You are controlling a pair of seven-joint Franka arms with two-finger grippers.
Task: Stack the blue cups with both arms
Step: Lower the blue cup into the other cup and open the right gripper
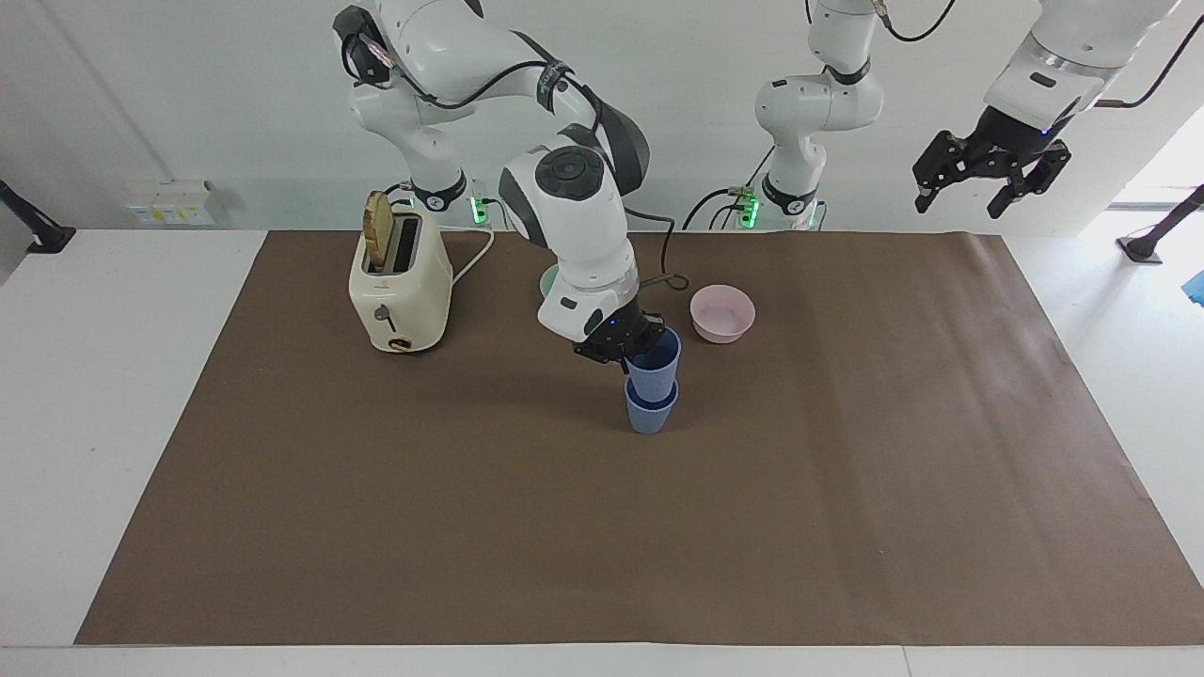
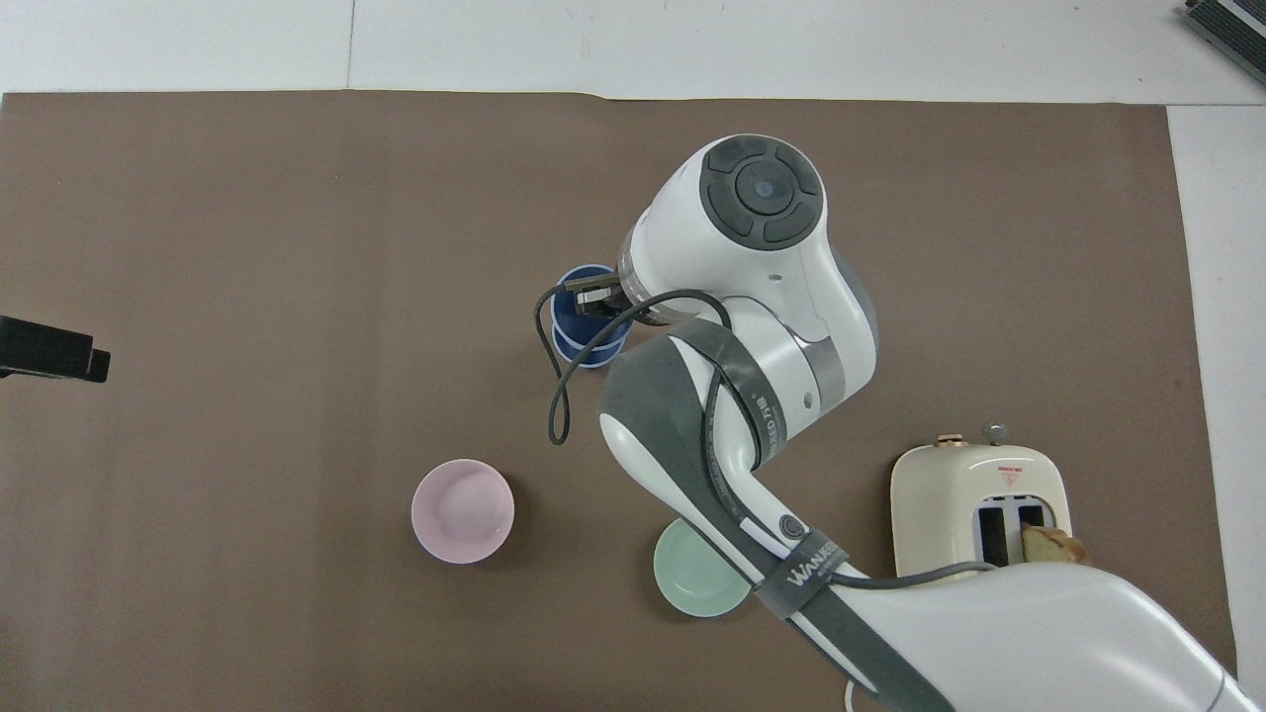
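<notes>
Two blue cups are near the middle of the brown mat, one held just over the other's mouth. The upper cup (image 1: 656, 365) has its bottom just at the mouth of the lower cup (image 1: 649, 417), which rests on the mat. My right gripper (image 1: 628, 346) is shut on the rim of the upper cup, on the side toward the right arm's end. In the overhead view the right gripper (image 2: 593, 298) covers part of the cups (image 2: 577, 339). My left gripper (image 1: 986, 186) is open and empty, and waits raised high off the left arm's end of the mat.
A pink bowl (image 1: 722, 313) sits just nearer to the robots than the cups. A green bowl (image 2: 695, 585) lies partly under the right arm. A cream toaster (image 1: 400, 287) with a bread slice stands toward the right arm's end. The brown mat (image 1: 847, 527) covers the table.
</notes>
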